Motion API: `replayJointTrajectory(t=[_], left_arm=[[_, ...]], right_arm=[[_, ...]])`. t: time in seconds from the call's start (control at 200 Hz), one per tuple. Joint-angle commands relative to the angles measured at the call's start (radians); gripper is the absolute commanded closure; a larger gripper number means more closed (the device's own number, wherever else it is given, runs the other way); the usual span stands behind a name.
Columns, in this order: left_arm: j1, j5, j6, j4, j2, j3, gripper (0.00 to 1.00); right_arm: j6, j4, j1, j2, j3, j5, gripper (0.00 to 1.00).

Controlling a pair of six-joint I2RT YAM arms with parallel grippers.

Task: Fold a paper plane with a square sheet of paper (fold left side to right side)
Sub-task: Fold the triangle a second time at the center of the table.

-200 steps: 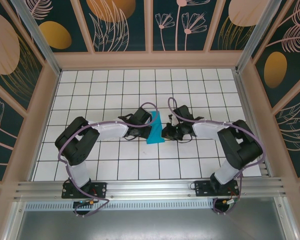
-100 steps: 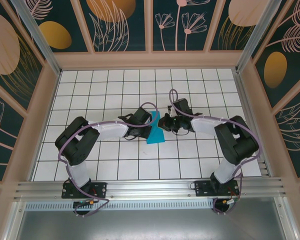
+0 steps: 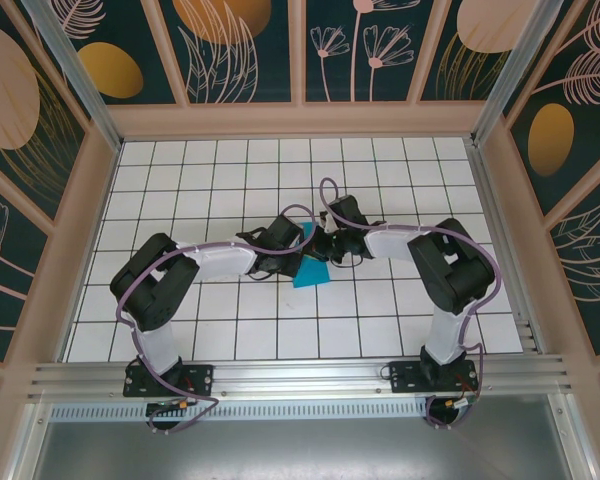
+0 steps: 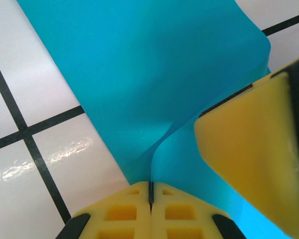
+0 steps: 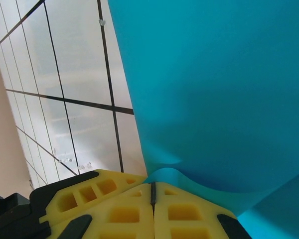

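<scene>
The teal sheet of paper (image 3: 310, 270), folded into a narrow wedge, lies mid-table between both grippers. My left gripper (image 3: 299, 246) is shut on a raised edge of the sheet; in the left wrist view the thin paper (image 4: 139, 74) runs straight into the closed yellow jaws (image 4: 150, 191). My right gripper (image 3: 325, 250) is shut, its tips against the sheet's other side. In the right wrist view the paper (image 5: 214, 89) curls up over the closed jaw tips (image 5: 152, 191) without entering the slit. The right gripper's yellow finger (image 4: 251, 149) rests over the paper beside my left jaws.
White grid-tiled table (image 3: 230, 330) with raised dark, beige-framed walls (image 3: 75, 250) on three sides. The two arms meet at the table's middle, their wrists almost touching. Open tiles stretch behind and in front of the paper.
The right arm swung left and inward, its shut gripper moving from the paper's edge farther over it. The left arm and the sheet stayed where they were.
</scene>
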Motion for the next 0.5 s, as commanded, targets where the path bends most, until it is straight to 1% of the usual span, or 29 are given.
replayJointTrajectory(t=[0.0,0.495], left_arm=[[0.007,0.009,0.003,-0.005,0.034,-0.022,0.96],[0.007,-0.002,-0.001,-0.007,0.042,-0.022,0.96]], right_arm=[[-0.024,-0.033,0.006,0.013,-0.004,0.033,0.93],[-0.074,-0.092,0.004,0.016,-0.029,0.095,0.93]])
